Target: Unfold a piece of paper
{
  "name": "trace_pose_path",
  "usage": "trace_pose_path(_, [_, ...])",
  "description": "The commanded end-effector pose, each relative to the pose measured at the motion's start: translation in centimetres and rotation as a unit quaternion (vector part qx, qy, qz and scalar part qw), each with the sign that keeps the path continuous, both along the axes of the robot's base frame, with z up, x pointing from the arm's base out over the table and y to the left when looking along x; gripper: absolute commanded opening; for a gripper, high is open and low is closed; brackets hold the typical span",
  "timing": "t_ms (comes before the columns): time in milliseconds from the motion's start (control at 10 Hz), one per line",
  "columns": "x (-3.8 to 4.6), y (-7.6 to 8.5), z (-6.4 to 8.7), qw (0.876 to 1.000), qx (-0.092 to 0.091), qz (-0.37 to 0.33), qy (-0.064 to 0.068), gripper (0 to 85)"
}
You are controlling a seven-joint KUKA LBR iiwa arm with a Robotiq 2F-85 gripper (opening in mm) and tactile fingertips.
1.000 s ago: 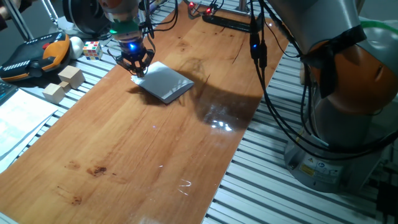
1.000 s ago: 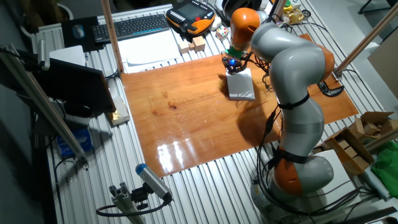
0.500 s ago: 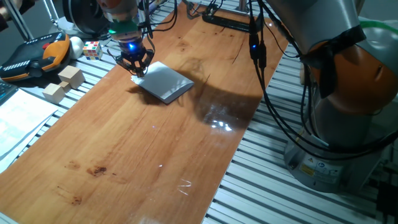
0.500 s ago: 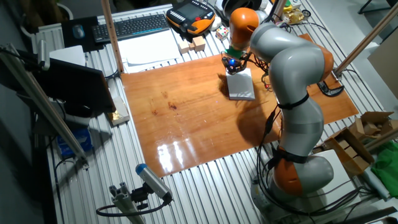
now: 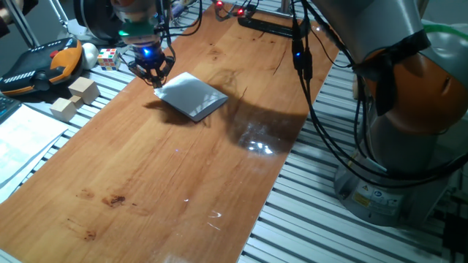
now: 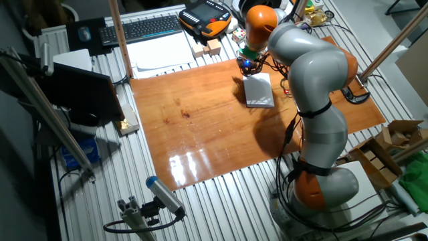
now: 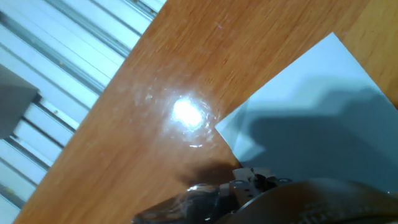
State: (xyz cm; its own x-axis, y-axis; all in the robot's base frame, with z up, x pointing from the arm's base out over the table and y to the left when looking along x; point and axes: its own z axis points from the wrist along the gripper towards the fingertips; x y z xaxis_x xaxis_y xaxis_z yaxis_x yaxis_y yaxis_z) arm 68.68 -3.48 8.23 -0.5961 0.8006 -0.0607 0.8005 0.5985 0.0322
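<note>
The piece of paper (image 5: 191, 96) is a plain white sheet that lies folded on the wooden table top (image 5: 146, 175), near its far left side. It also shows in the other fixed view (image 6: 259, 90) and fills the right of the hand view (image 7: 311, 124). My gripper (image 5: 153, 75) stands at the paper's left corner with its fingers pinched together just above that corner. The corner looks slightly raised, with a shadow under it. In the other fixed view the gripper (image 6: 247, 65) is at the paper's far end. The hand view shows only a dark part of the gripper (image 7: 249, 185) over the paper's edge.
Two tan wooden blocks (image 5: 82, 89) (image 5: 63, 108), a colour cube (image 5: 108, 58) and an orange-black pendant (image 5: 40, 62) lie left of the table top. Printed sheets (image 5: 22, 139) are at the near left. A black bar-shaped device is at the far side. Cables (image 5: 307, 66) hang over the right edge.
My gripper has moved a little up and to the left from the paper's corner, but the corner has stayed in place. The rest of the paper has stayed in place.
</note>
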Motion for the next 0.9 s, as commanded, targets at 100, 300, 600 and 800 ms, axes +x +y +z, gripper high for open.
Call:
trace_pose_path(100, [0.41,-0.2,-0.5,1.0,0.001,-0.01,-0.003,36.3])
trace_pose_path(300, [0.8,-0.3,-1.0,0.999,0.003,-0.037,-0.007,45.0])
trace_pose_path(600, [1.49,-0.5,-1.8,0.997,-0.005,-0.077,-0.012,45.3])
trace_pose_path(800, [1.71,-0.6,-2.1,0.997,-0.005,-0.081,-0.012,45.0])
